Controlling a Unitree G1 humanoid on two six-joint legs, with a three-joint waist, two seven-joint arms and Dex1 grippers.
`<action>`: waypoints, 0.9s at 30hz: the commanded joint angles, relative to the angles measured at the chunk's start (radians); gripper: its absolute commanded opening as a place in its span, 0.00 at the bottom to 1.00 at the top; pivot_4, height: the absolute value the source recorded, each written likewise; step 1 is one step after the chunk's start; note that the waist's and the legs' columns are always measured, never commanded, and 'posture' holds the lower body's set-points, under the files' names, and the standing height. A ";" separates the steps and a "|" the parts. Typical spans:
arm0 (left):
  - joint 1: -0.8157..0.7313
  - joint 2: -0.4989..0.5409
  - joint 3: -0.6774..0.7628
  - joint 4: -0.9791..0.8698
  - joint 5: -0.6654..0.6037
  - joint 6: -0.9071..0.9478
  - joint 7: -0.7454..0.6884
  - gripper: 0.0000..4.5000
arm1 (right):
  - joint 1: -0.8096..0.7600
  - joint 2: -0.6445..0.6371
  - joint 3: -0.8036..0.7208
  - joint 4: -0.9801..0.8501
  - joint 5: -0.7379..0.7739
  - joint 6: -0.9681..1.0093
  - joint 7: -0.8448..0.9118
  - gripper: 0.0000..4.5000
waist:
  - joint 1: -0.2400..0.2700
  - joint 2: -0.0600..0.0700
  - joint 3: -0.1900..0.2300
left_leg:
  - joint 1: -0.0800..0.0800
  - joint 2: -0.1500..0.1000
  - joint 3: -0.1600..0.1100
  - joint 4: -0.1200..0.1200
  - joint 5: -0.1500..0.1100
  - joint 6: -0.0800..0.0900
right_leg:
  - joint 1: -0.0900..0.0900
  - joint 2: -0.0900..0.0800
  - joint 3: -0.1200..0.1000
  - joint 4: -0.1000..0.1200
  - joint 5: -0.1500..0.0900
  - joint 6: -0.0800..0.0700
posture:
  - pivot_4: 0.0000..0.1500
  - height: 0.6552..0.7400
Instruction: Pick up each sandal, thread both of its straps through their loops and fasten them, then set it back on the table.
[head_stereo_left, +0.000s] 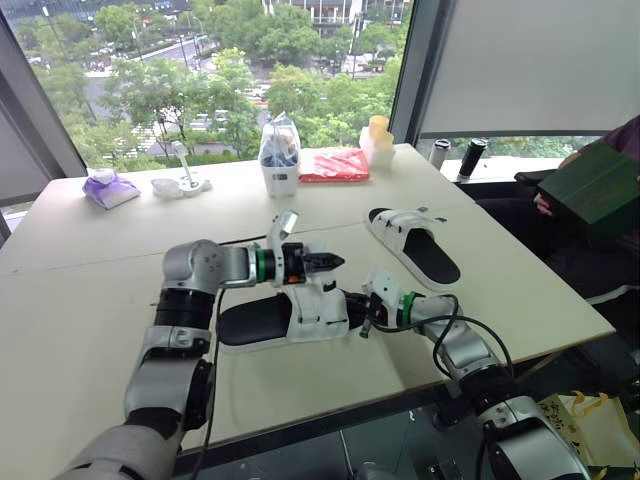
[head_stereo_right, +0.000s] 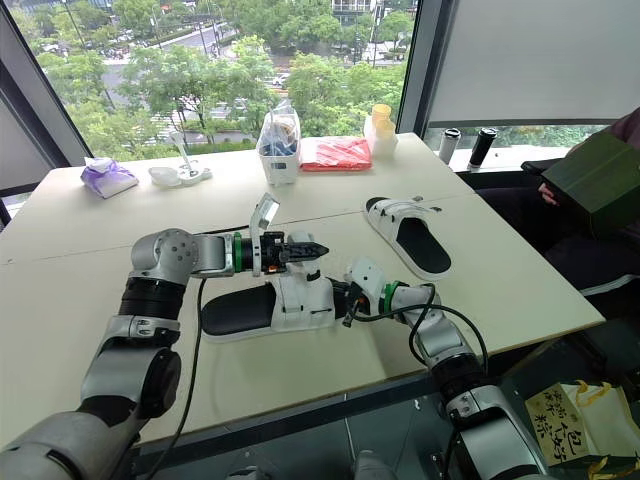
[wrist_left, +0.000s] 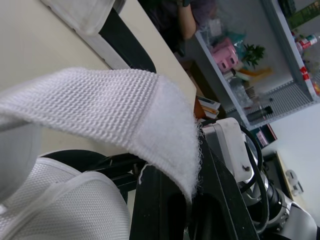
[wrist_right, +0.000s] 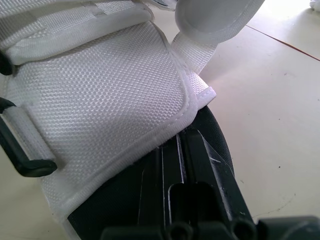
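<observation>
The sandal (head_stereo_left: 285, 318) lies near the bench's (head_stereo_left: 90, 300) front edge. The left gripper (head_stereo_left: 330, 262) seems to pinch its strap (wrist_left: 100, 110) in its jaws. The right gripper (head_stereo_left: 368, 318), jaws pressed together, touches the sole. The webbing looks light and floppy, so hold near its tip.

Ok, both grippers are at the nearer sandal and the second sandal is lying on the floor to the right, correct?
No: the second sandal lies on the table, not the floor, as the left eye view shows. The left gripper and right gripper are at the nearer sandal.
</observation>
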 joint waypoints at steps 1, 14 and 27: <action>0.020 -0.017 -0.013 -0.060 -0.027 0.018 -0.011 0.01 | 0.066 -0.017 0.047 0.070 -0.053 0.071 0.009 0.00 | 0.000 0.000 0.000 | 0.000 0.000 0.000 0.000 0.000 0.000 | 0.000 0.000 0.000 0.000 0.000 0.000 | 1.00 1.00; 0.143 -0.013 -0.159 -0.148 0.021 -0.051 -0.063 0.01 | 0.080 -0.024 0.046 0.049 -0.051 0.081 0.005 0.00 | 0.007 0.000 0.000 | -0.001 -0.001 0.000 0.000 0.000 0.000 | 0.000 -0.001 0.000 -0.002 0.000 0.000 | 1.00 1.00; 0.182 0.003 -0.286 -0.199 0.117 -0.210 -0.104 0.01 | 0.085 -0.019 0.044 0.040 -0.049 0.086 -0.004 0.00 | 0.010 -0.001 -0.002 | -0.001 -0.001 0.000 0.000 -0.001 -0.001 | 0.000 -0.002 -0.001 -0.004 0.000 -0.001 | 1.00 1.00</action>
